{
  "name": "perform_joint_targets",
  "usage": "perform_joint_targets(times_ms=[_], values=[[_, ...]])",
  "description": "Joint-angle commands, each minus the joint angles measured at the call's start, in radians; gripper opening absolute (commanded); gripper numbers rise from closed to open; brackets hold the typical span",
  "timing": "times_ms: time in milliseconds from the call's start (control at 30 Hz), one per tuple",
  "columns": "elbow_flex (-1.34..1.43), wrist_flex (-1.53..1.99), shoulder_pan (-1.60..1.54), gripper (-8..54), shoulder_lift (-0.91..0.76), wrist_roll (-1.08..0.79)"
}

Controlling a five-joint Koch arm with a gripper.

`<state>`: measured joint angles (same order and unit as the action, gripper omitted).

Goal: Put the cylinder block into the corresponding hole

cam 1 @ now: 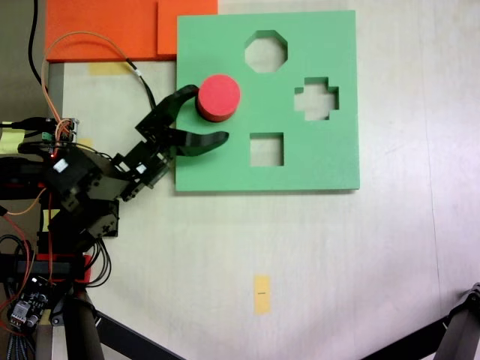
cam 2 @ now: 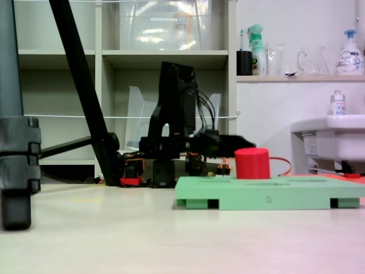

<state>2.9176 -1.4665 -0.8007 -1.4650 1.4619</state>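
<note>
We've got the end effector [cam 1: 212, 116] partly open beside the red cylinder block [cam 1: 218, 96], which stands upright on the green foam board [cam 1: 315, 169].

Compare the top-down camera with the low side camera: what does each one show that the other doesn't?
From above, a fixed view shows the cutouts in the green foam board: octagonal cutout, cross cutout, square cutout. It also shows the gripper open, jaws beside the red cylinder block.

From table level, a fixed view shows the cylinder block standing tall above the board, the number 2 on the board's edge, and shelves and a sink behind.

Both show the arm, the board and the block on it.
</note>
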Motion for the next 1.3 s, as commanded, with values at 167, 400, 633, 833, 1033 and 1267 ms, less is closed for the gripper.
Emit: perform_joint_targets(times_ms=[167, 400, 633, 833, 1033, 1267], values=[[0.041, 0.509, 0.239, 37.0, -0.653, -0.416], [0.029, 0.621, 0.529, 34.8, -0.825, -0.923], [0.009, 0.706, 0.813, 35.4, -0.801, -1.266], [0.135, 0.808, 0.876, 35.0, -0.813, -1.358], [0.219, 0.997, 0.87, 35.5, -0.839, -1.359], [0.213, 1.301, 0.871, 36.4, -0.839, -1.35]])
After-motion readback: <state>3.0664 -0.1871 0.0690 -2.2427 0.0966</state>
